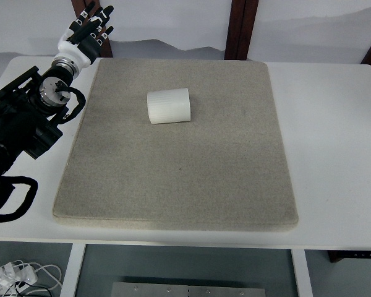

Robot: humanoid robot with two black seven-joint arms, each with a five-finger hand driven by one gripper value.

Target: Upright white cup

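A white cup lies on its side on a grey mat, toward the mat's twelve o'clock. The left hand hovers at ten o'clock, fingers spread, holding nothing.

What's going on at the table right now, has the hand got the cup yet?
Not yet. The white cup lies on its side on the grey mat, toward the far half, with nothing touching it. The left hand is up at the mat's far left corner, fingers spread, holding nothing. The right arm is out of view.
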